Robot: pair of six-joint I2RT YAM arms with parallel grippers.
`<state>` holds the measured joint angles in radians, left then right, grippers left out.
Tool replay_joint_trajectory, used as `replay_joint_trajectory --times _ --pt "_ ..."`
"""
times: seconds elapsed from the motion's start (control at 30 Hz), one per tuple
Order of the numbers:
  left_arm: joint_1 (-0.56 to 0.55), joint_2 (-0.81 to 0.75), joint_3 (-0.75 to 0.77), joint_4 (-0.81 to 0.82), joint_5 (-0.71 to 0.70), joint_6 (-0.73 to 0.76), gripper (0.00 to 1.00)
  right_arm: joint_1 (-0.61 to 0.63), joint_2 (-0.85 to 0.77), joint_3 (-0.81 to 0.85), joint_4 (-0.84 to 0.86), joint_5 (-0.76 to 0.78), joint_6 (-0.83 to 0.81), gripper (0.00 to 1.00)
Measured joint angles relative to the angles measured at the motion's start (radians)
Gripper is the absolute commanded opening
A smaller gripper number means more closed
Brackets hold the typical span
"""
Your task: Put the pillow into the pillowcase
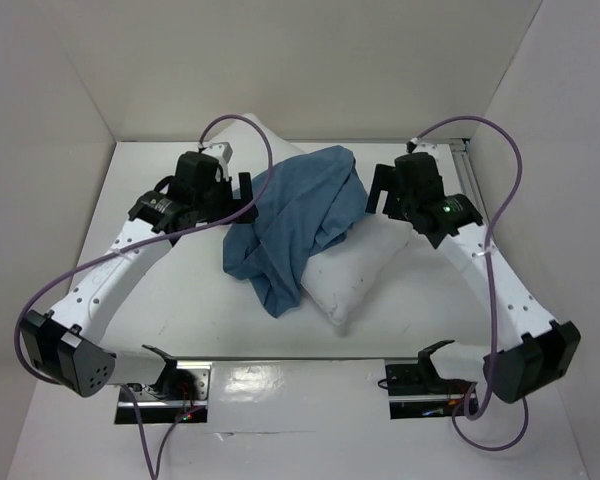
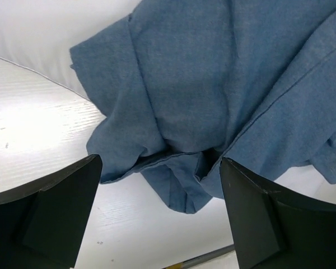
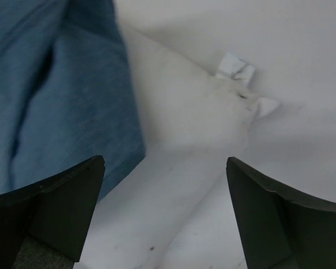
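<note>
The white pillow (image 1: 358, 272) lies in the middle of the table, one corner pointing toward the near edge. The dusty-blue pillowcase (image 1: 298, 215) is draped in a crumpled heap over its left and far part. My left gripper (image 1: 243, 192) hovers at the cloth's left edge, open and holding nothing. In the left wrist view the pillowcase (image 2: 213, 84) hangs in folds ahead of the left gripper (image 2: 159, 161), with pillow (image 2: 33, 39) behind. My right gripper (image 1: 378, 196) stands open over the pillow's right side. The right wrist view has pillow (image 3: 185, 129) under the right gripper (image 3: 166, 161), pillowcase (image 3: 56, 101) at left.
White walls (image 1: 70, 90) close in the table on the left, back and right. A shiny metal rail (image 1: 300, 372) runs along the near edge between the arm bases. Purple cables (image 1: 510, 170) loop off both arms. A small white tag (image 3: 235, 67) sticks out at the pillow's corner.
</note>
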<state>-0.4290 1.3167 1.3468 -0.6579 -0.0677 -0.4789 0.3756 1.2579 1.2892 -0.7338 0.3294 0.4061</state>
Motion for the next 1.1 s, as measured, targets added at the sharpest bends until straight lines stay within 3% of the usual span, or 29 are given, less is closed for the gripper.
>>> replay_joint_trajectory --times 0.13,0.33,0.43,0.5,0.53,0.57,0.6,0.63,0.9,1.1 --pt "0.000 0.003 -0.005 0.006 0.039 -0.002 1.00 0.007 -0.080 0.016 0.006 -0.164 -0.014 0.94" --pt "0.000 0.071 -0.027 0.054 0.075 -0.026 1.00 0.086 -0.032 0.045 0.026 -0.304 -0.003 0.98" --pt "0.002 0.155 -0.041 0.077 0.080 -0.031 0.93 0.111 0.008 0.027 0.052 -0.338 0.002 0.92" --pt "0.009 0.209 -0.045 0.079 0.089 -0.043 0.81 0.127 0.043 0.026 0.062 -0.345 0.004 0.61" --pt "0.014 0.228 -0.045 0.084 0.096 -0.050 0.68 0.137 0.062 0.026 0.069 -0.344 0.003 0.41" --pt "0.022 0.245 -0.045 0.086 0.111 -0.052 0.35 0.148 0.080 0.026 0.076 -0.340 0.004 0.24" --pt "0.032 0.255 -0.045 0.085 0.129 -0.057 0.16 0.161 0.100 0.027 0.077 -0.333 0.008 0.01" --pt "0.040 0.260 -0.045 0.085 0.138 -0.053 0.00 0.170 0.114 0.029 0.078 -0.322 0.007 0.00" --pt "0.171 0.255 0.107 0.021 0.185 -0.048 0.00 0.184 0.125 0.164 0.060 -0.208 -0.007 0.00" --pt "0.361 0.138 0.312 -0.009 0.185 -0.066 0.00 0.172 -0.013 0.271 0.156 -0.273 -0.101 0.00"
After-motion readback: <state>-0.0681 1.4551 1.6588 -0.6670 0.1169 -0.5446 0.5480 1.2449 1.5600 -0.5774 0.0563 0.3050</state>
